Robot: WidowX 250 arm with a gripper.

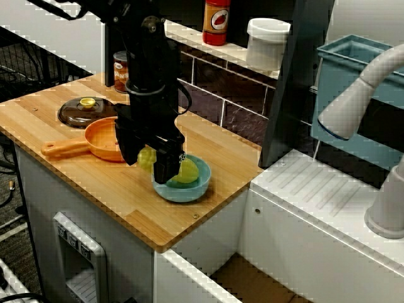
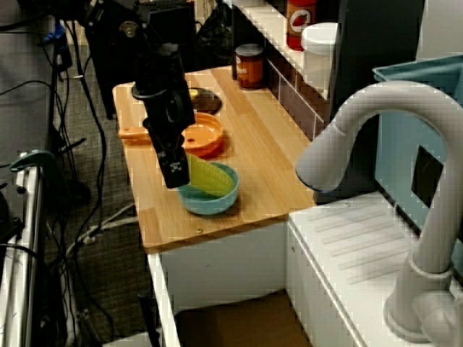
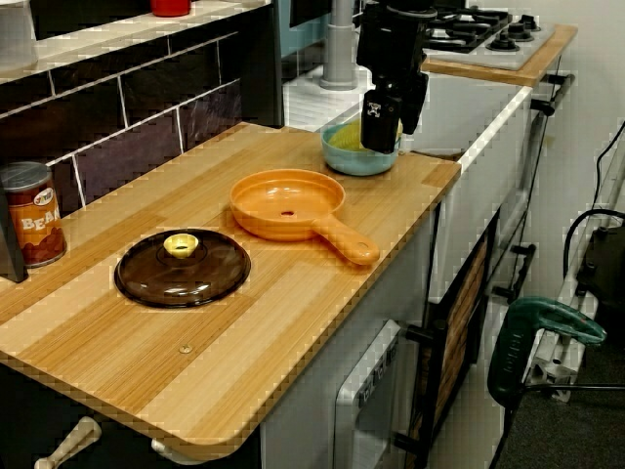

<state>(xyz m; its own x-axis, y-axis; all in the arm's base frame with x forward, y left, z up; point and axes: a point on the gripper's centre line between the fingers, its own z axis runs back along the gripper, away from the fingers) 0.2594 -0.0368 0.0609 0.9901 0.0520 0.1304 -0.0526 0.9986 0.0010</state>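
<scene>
Desk: Wooden counter point(image 3: 293, 322) up front in the view along the counter, carrying what?

Photographer: Brown lid point(image 3: 183, 267) with a yellow knob nearest, then orange pan point(image 3: 288, 205) with handle toward the front edge, bean can point(image 3: 32, 215) back by the tiled wall.

Desk: And the gripper point(image 1: 166, 172)?

Photographer: Black, pointed straight down into blue bowl point(image 1: 180, 192) at the counter's sink end, near the pan. Fingertips right against yellow-green piece point(image 1: 187, 170) lying in the bowl, leaning up over the rim in the view from the sink side.

Desk: Clamped on it or spread?

Photographer: Cannot tell. Dark fingers, with yellow showing on both sides in the view from the front.

Desk: Background?

Photographer: Red bottle point(image 1: 216, 22) and white tub point(image 1: 267, 41) on the ledge above the tiles, grey tap point(image 2: 376, 130) over the white sink top.
</scene>
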